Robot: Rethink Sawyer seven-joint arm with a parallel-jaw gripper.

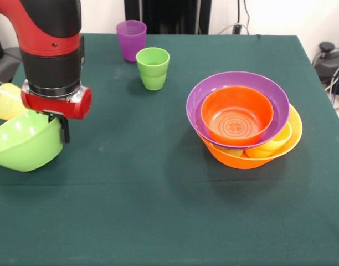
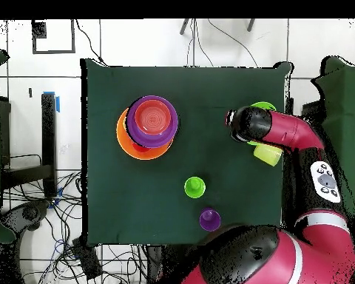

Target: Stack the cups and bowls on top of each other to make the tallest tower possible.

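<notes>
Although the tower (image 1: 244,124) so far is only three bowls deep, it already sits a little askew: the small orange bowl (image 1: 236,114) nests in the wide purple bowl (image 1: 237,105), which rests tilted in the largest yellow-orange bowl (image 1: 252,152) toward the tabletop's (image 1: 158,210) right side in the front view, with a yellow-orange cup (image 1: 272,145) apparently wedged under the purple rim. Well apart, at the left edge, the lime green bowl (image 1: 22,141) hangs tilted at the gripper (image 1: 63,128), one dark finger visible at its rim; I cannot tell how wide the gripper stands or whether it truly has the bowl pinched, since the red wrist covers the rest. A pale yellow cup (image 1: 6,101) lies just beside that bowl, half cut off by the picture's edge. A purple cup (image 1: 131,39) and a lime green cup (image 1: 153,67) stand upright near the far side. The likely trouble: a rim-only hold on a deep, glossy bowl could slip during the carry across, and setting it on the tilted pile could slide the bowls sideways or roll it off. The bowl at the edge might also nudge the pale cup off the tabletop. The overhead view hides most of the green bowl under the arm, but the purple, lime green and pale yellow cups can be seen.
</notes>
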